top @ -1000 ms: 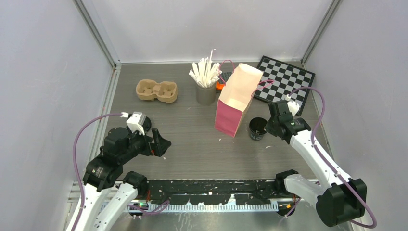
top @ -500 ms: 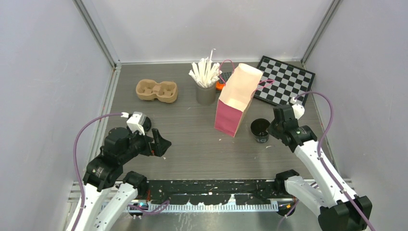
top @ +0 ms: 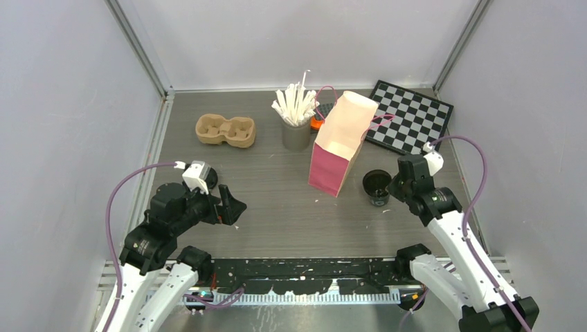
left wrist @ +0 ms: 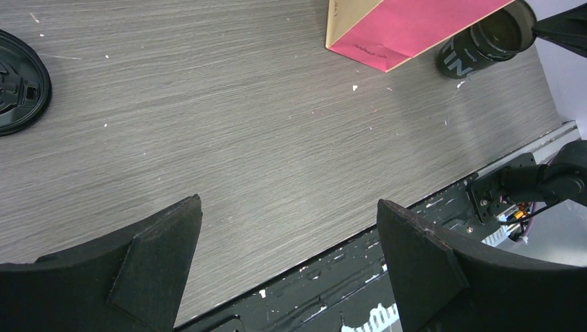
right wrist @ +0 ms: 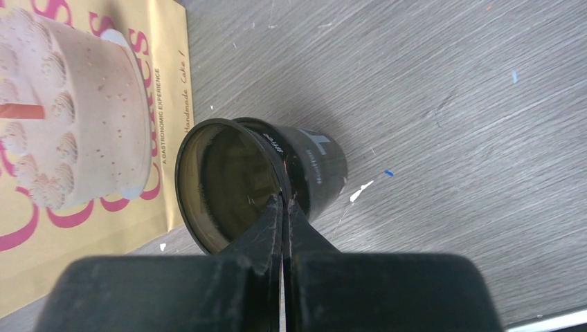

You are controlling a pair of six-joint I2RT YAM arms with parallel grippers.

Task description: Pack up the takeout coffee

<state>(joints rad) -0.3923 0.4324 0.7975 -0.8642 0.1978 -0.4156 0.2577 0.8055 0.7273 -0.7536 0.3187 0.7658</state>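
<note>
here, dark cup point(top: 377, 187) lidless; grey cup point(top: 296, 137) holds white sticks point(top: 293, 105)

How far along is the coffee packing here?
Done: nothing visibly; the pulp tray is empty. In hand: the right fingers pinch the rim of a lidless cup beside the pink bag. Remaining: lid it with the black lid near the open left fingers, then pack it.

Grey wood-grain counter point(top: 277, 207), white flecks scattered. Back left: tan pulp tray point(top: 226, 130). Back centre: grey cup of white sticks point(top: 296, 135). Pink paper bag point(top: 334, 166) upright beside it. Lidless dark cup point(top: 377, 187) just right of bag. Checkerboard point(top: 410, 114) back right. Black lid point(left wrist: 17, 81) flat, near left.
</note>
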